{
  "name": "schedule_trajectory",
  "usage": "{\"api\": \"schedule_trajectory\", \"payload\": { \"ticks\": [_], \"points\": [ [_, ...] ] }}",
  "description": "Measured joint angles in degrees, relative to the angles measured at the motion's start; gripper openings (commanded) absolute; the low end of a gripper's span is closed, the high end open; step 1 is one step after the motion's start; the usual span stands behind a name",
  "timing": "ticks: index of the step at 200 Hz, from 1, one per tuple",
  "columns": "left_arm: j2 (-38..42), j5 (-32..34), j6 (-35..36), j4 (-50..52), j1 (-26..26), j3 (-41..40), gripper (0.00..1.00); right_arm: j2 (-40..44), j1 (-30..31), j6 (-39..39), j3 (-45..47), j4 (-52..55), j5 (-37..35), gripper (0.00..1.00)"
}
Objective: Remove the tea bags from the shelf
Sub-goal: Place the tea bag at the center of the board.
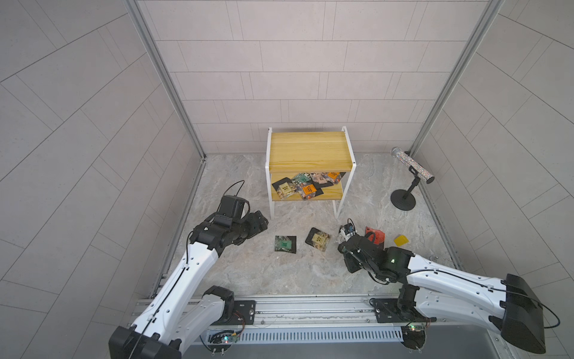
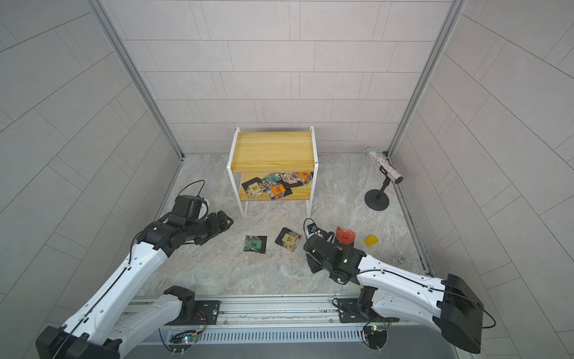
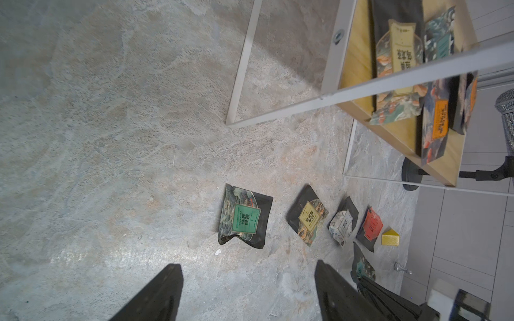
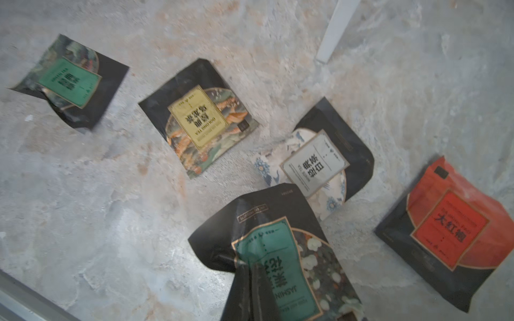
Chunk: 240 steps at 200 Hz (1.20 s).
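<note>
Lower right claw [image 4: 251, 266], clenched on flat black-edged teal-labelled tea bag [image 4: 278, 250], onto marbled surface [image 4: 111, 194] in front of yellow-board white-framed shelf [image 1: 310, 149], releasing gently, with left claw [image 3: 247, 265] spread empty.

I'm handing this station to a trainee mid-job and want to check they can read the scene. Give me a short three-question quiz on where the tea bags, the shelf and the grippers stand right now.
1. True or false: the printed square tea bags lie on the top yellow wooden board of the small white-framed two-tier shelf.
2. Which label is on the black-edged tea bag that the right gripper is shut on? A red; B teal; C orange.
3. Fill in: the left gripper is ____ and holds nothing.
Key: 1 false, they lie on the lower board; 2 B; 3 open.
</note>
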<state>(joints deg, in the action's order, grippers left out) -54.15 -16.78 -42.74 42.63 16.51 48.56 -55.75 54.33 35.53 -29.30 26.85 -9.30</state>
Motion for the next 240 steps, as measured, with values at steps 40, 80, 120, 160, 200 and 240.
{"api": "schedule_trajectory", "payload": {
  "ticks": [40,80,120,160,200,240],
  "points": [
    [-0.17,-0.35,0.15,-0.39,0.00,-0.44,0.83,-0.17,0.00,3.89,4.17,-2.89,0.02,0.03],
    [-0.24,-0.44,0.15,-0.66,0.00,-0.98,0.83,-2.25,0.00,5.64,5.81,-6.73,0.83,0.04],
    [-0.28,-0.61,0.15,-0.79,0.00,-1.01,0.83,-4.98,0.68,6.80,6.08,-8.35,2.69,0.04],
    [-0.28,-0.59,0.15,-0.85,0.00,-1.25,0.82,-3.58,1.66,7.65,6.23,-8.15,2.86,0.05],
    [-0.31,-0.59,0.15,-0.92,0.00,-1.86,0.82,-1.01,2.69,8.74,7.41,-7.02,2.86,0.06],
    [-0.59,-0.59,0.15,-1.27,0.00,-2.05,0.83,-1.64,3.54,9.75,8.22,-6.86,2.89,0.17]
  ]
}}
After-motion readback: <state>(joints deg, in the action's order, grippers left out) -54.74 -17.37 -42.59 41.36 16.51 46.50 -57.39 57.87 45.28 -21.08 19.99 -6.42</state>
